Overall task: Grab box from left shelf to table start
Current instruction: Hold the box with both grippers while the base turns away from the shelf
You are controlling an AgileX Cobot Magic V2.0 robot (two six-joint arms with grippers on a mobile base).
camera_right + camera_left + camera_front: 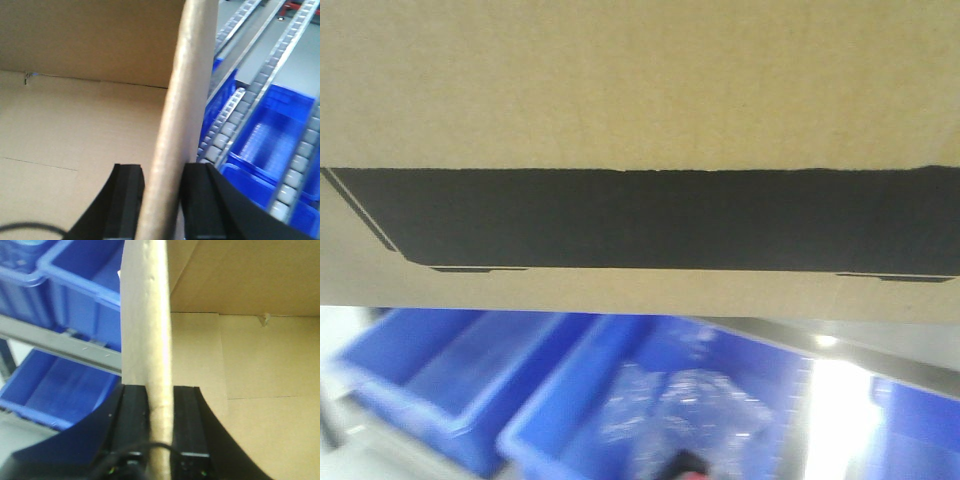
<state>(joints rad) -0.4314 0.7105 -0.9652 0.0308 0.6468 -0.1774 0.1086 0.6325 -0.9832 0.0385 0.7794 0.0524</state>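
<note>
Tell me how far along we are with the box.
Grasp done: the left gripper and right gripper each have jaws shut on a wall of the box. In hand: it fills the front view above the blue bins. Left: carrying it to the table, which no view shows, and setting it down.

One cardboard box (640, 80) fills the front view. Below the box sit three blue plastic bins (440, 370), and the middle one holds one clear plastic bundle (670, 410). There are two grippers, the left gripper (160, 400) and the right gripper (162, 175), each with two black fingers, one on either side of a box wall. Beside the box run at least three white roller tracks (270, 67).
</note>
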